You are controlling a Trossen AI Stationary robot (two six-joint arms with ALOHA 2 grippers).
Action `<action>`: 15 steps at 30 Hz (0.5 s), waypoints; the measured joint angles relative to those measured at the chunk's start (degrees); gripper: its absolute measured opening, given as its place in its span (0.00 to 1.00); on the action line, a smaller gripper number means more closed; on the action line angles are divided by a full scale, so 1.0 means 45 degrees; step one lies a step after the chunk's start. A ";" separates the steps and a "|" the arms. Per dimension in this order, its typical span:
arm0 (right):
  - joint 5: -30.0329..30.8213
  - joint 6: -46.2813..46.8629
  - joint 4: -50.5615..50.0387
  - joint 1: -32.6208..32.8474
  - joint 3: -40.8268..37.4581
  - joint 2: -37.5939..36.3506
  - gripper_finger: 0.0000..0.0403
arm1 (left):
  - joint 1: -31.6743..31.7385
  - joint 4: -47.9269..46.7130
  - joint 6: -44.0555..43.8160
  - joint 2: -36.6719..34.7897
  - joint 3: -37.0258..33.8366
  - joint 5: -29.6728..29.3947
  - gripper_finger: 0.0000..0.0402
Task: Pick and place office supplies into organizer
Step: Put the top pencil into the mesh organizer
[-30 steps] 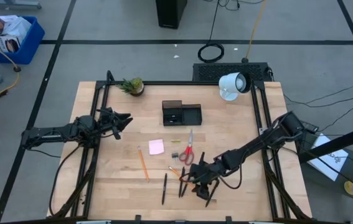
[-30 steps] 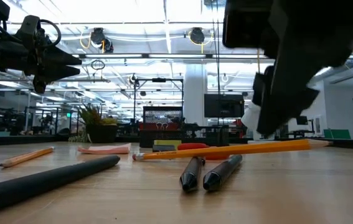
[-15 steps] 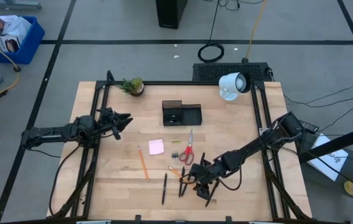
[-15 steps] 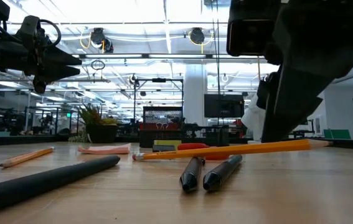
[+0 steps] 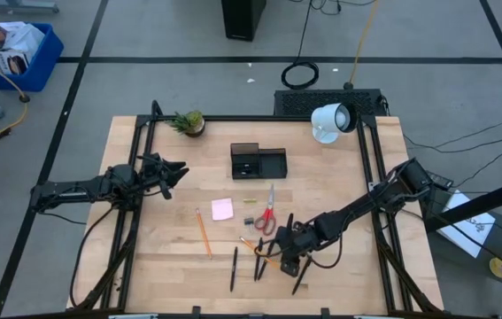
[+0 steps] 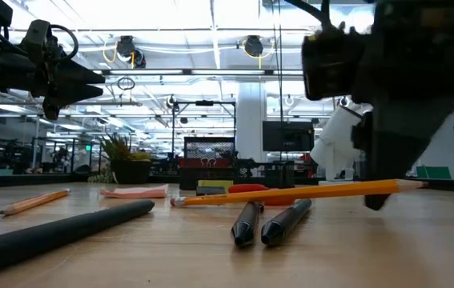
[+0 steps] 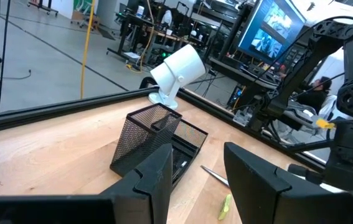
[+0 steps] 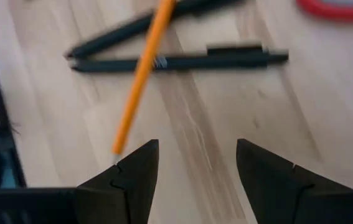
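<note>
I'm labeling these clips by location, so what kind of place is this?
Probably a robotics lab or workshop: a wooden table framed by rails, monitors beyond it, and rows of ceiling lights over equipment racks.

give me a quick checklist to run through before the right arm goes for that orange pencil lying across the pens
1. Right claw open with nothing between its fingers: ok.
2. Orange pencil ahead of the fingers, resting across two black pens: ok.
3. Pencil centered in the gap: not ok, it sits off toward one finger.
4. Organizer upright, nothing above it: ok.
5. Left claw parked away from the pens: ok.
6. Room in the organizer's cup: cannot tell.
</note>
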 joint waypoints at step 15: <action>0.2455 -0.0146 -0.4814 0.0178 0.3200 0.0110 0.50 | 0.0004 0.0019 -0.0010 0.0000 0.0000 0.0006 0.37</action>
